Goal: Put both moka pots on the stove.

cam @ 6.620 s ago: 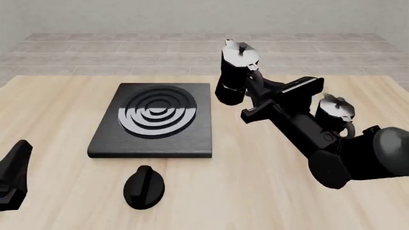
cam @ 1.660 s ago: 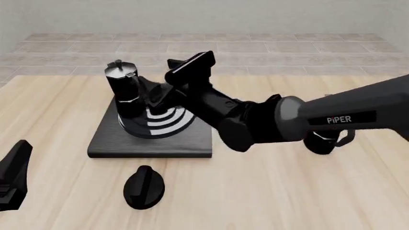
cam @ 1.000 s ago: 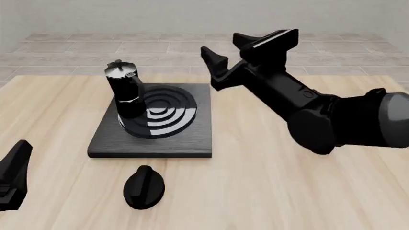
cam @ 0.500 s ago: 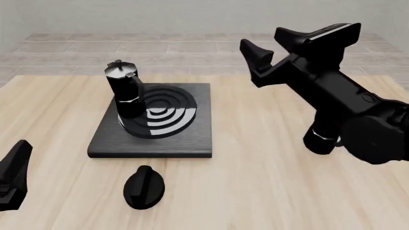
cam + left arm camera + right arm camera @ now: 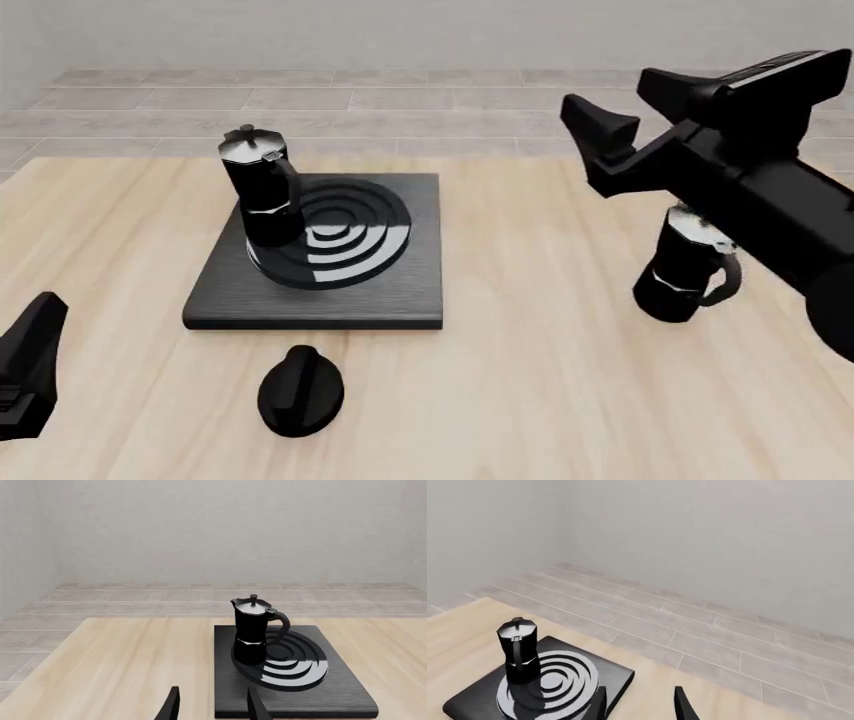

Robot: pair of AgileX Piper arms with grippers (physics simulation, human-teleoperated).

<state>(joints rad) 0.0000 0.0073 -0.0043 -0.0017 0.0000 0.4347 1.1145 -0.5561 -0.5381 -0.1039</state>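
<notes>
A pale wooden table (image 5: pixel 534 400) is set before a grey tiled floor and plain light walls. On the table, toward the left of the front view, a flat black stove (image 5: pixel 320 255) is laid, with silver-and-black burner rings on top. One moka pot (image 5: pixel 260 195) is seen standing upright on the left part of the rings, its handle turned toward the middle of the burner; so half of the task can be judged done.

The second moka pot (image 5: pixel 681 265) is found on the bare table, well apart from the stove, to the right. It is upright and is touched by nothing. Its upper part is partly hidden by the right arm.

The right gripper (image 5: pixel 694 100) is held high above the table, over the area behind that second pot, with its jaws spread wide and nothing between them. The left gripper (image 5: pixel 210 707) is kept low at the near left corner; in its wrist view the two fingertips are seen apart, with nothing held.

A low black oval knob (image 5: pixel 300 390) is seen lying just in front of the stove.

What is left, by this judgement, is for the second pot to be gripped, carried across and set on the stove beside the first.
</notes>
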